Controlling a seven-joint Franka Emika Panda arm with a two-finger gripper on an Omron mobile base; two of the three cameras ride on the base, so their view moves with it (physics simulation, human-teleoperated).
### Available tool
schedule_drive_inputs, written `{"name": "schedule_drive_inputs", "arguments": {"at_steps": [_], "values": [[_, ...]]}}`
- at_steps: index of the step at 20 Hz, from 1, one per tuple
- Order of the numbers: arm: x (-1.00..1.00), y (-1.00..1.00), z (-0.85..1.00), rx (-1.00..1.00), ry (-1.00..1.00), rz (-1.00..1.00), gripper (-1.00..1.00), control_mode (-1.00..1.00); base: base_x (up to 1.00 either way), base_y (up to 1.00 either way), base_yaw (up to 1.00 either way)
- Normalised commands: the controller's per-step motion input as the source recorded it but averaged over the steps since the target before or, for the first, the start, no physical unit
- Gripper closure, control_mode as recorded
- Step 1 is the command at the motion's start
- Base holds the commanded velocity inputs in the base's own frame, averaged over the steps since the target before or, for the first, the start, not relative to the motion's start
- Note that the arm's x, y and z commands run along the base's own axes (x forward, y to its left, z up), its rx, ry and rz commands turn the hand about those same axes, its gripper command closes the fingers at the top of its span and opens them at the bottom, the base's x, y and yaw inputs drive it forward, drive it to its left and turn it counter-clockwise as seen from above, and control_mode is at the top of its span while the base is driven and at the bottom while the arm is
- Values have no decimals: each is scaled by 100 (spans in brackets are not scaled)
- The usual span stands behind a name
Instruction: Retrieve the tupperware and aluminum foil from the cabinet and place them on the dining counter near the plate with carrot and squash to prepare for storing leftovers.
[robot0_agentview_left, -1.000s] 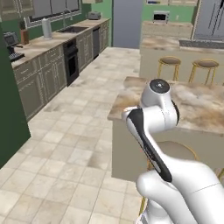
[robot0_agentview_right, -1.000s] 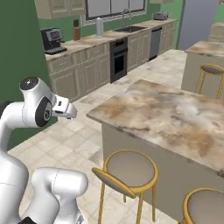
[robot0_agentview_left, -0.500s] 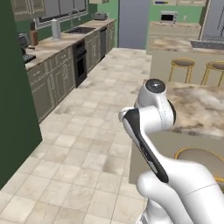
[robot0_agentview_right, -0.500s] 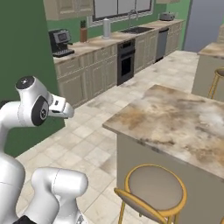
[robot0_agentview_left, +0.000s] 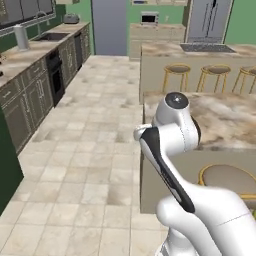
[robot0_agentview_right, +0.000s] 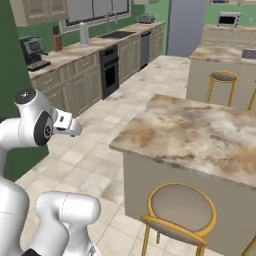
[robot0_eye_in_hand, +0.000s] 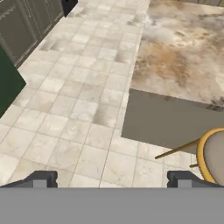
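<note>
My gripper (robot0_eye_in_hand: 113, 179) is open, its two dark fingertips (robot0_eye_in_hand: 43, 177) wide apart with nothing between them. It looks down on the tiled floor beside the corner of the marble-topped dining counter (robot0_eye_in_hand: 183, 48). The same counter (robot0_agentview_left: 225, 120) lies just right of my folded arm, and its bare top (robot0_agentview_right: 200, 135) spreads ahead to the right. The tupperware, the aluminum foil and the plate with carrot and squash are out of view. Beige wall cabinets (robot0_agentview_right: 35, 10) hang over the far kitchen run; I cannot tell which cabinet holds the items.
Gold-framed stools stand at the dining counter (robot0_agentview_right: 182, 210) (robot0_eye_in_hand: 212, 153) (robot0_agentview_left: 227, 177). A counter run with oven and sink lines the left wall (robot0_agentview_left: 30, 70) (robot0_agentview_right: 90, 65). A second island with stools (robot0_agentview_left: 200, 50) stands farther back. A green wall (robot0_eye_in_hand: 8, 83) is close on the left.
The whole picture has shifted in both base views: the base has driven and turned, so the far kitchen run now sits farther left. The arm keeps its folded pose, gripper open.
</note>
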Motion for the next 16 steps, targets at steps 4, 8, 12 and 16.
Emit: {"name": "schedule_drive_inputs", "arguments": {"at_steps": [4,8,12,16], "values": [[0,0,0,0,0,0,-100,100,12,100,-41],[0,0,0,0,0,0,-100,100,6,100,-27],[0,0,0,0,0,0,-100,100,23,100,-5],[0,0,0,0,0,0,-100,100,86,87,0]]}}
